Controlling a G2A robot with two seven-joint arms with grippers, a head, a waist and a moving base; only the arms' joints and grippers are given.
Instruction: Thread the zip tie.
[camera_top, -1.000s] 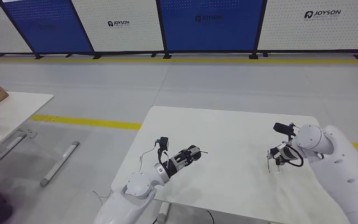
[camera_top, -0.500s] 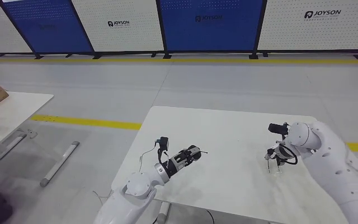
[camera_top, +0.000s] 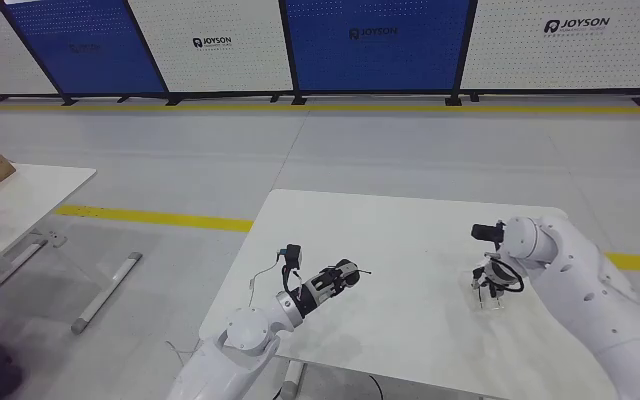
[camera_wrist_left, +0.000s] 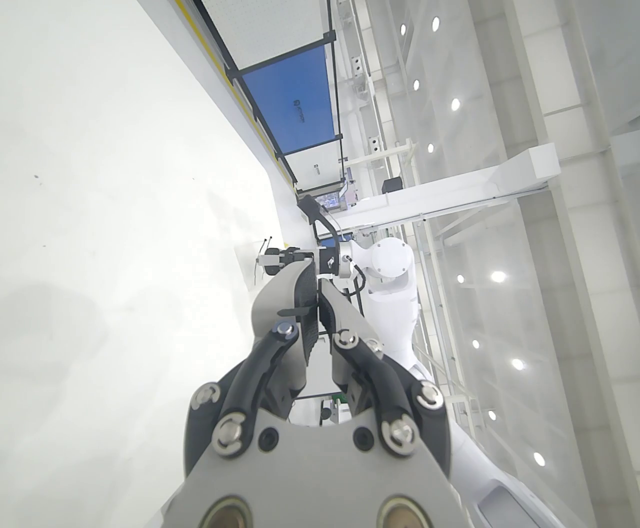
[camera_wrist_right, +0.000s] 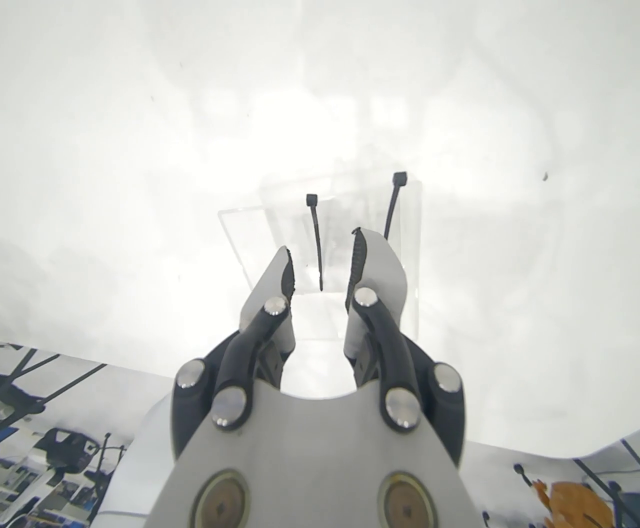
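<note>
Left gripper (camera_top: 347, 271) is over the plain white table (camera_top: 400, 230), close to its left edge and not far from the front-left corner. Its jaws are pinched tight on a thin black plastic zip tie (camera_top: 362, 270). In the wrist view a short bit of it pokes out sideways from between the ribbed pads (camera_wrist_left: 306, 295).

Right gripper (camera_wrist_right: 321, 240) is over by the table's right edge, hanging just above a small clear plastic holder (camera_wrist_right: 240, 235) that sits on the tabletop. Jaws are spread apart here and gripping nothing. Two spare black zip ties are in that holder:
- the shorter-looking tie (camera_wrist_right: 315, 235) lines up right in the gap between the open fingers, not touching either one as far as I can see
- the second tie (camera_wrist_right: 392, 205) is just outside one finger, leaning a little

Both have their square heads at the end away from the gripper (whether they're standing fully upright or propped against the holder wall, can't tell). The two grippers are well apart, on opposite sides of the table.
</note>
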